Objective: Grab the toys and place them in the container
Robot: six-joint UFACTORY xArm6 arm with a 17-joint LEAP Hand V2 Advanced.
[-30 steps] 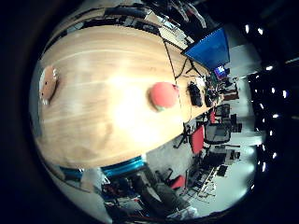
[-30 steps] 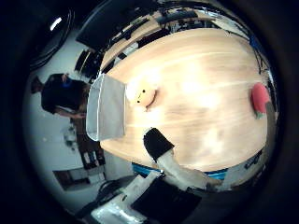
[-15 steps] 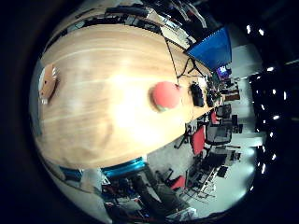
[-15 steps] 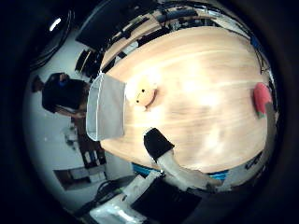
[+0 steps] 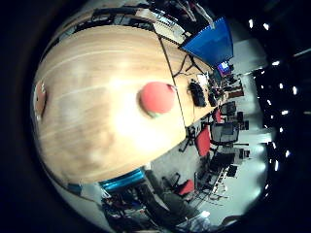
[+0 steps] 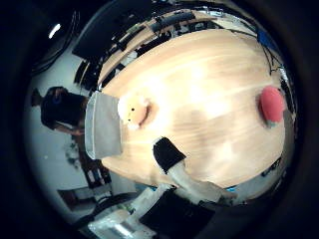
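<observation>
Looking down from well above, the palm is taking in a broad wooden desk [image 6: 209,89] with the toys spread apart on it. Sitting near one edge of the desk is a red rounded toy [image 5: 157,98], showing a touch of green at its underside, with nothing touching it. Lying well apart from it, over by the opposite edge, is a cream and orange plush toy [image 6: 133,110], and it is resting just beside a grey container [image 6: 102,125] that is standing at the desk's rim. One black-tipped finger of the hand [image 6: 174,164] is reaching into the thumb-side view, stretched out straight over the desk and holding nothing; the fingers are looking relaxed and empty. Neither toy is lying in the container.
</observation>
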